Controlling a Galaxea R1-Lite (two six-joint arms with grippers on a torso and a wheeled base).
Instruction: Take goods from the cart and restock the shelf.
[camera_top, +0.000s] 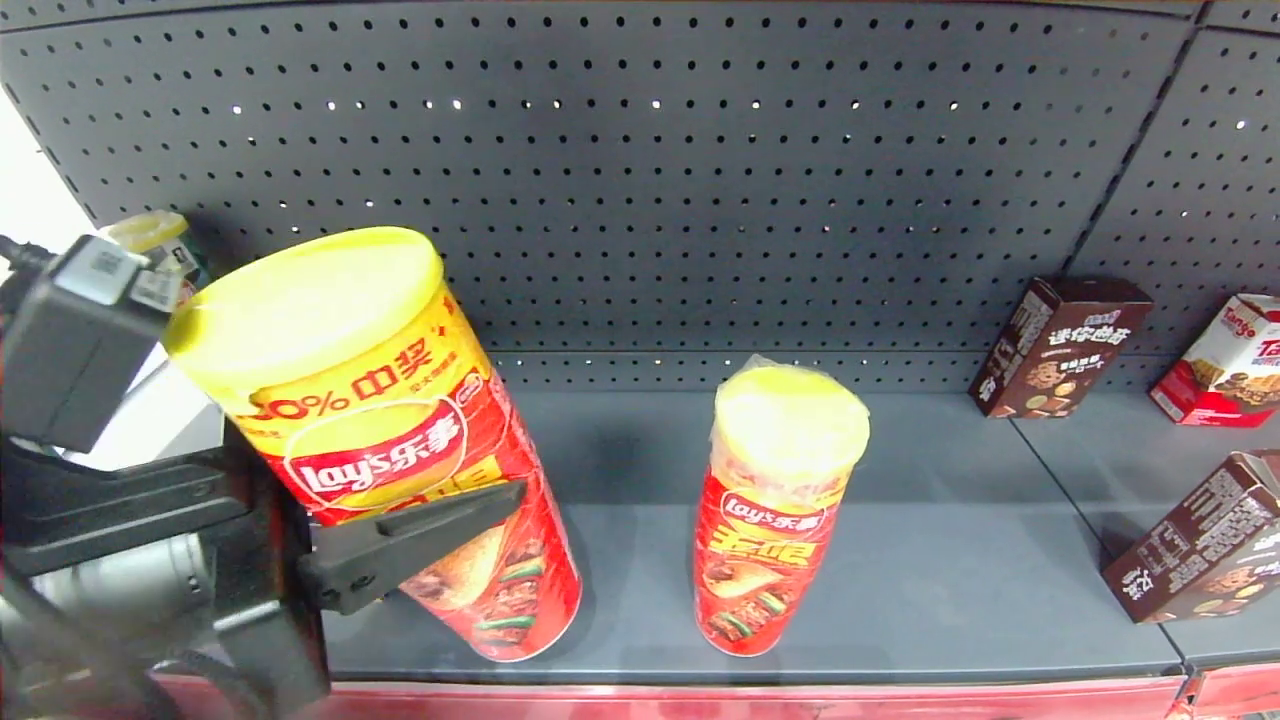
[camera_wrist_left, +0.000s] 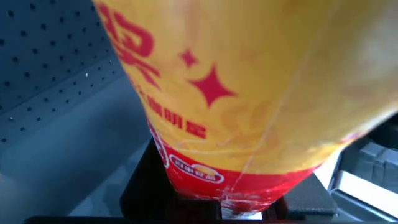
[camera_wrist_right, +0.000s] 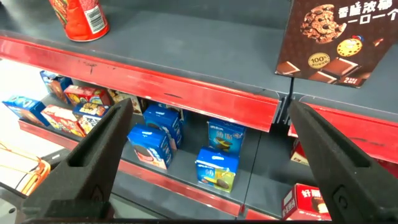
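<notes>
Closest in, the left end effector (camera_top: 430, 530) is clamped on the big chip can (camera_top: 400, 440), with one black finger (camera_top: 420, 535) across the front of the label about halfway down. The can is tilted, top leaning left, and its base is at the front edge of the shelf (camera_top: 950, 560) on the left side. Can't tell if it's actually resting there. The label is yellow up top and red below, with a white logo, red lettering and chip pictures.

To its right and apart from it, a second can (camera_top: 775, 510) stands upright, with the same red-and-yellow design and a yellow lid.

The right end effector (camera_wrist_right: 214, 162) hangs low in front of the shelf's red front strip (camera_wrist_right: 155, 78), fingers wide apart, with blue boxes (camera_wrist_right: 155, 134) on a lower shelf beyond.

Far right, a brown box (camera_top: 1200, 540) sits near the front. Further back are a brown cookie box (camera_top: 1060, 345) and a red-and-white box (camera_top: 1225, 360), both covered in print. Behind it all is a dark pegboard (camera_top: 650, 180).
</notes>
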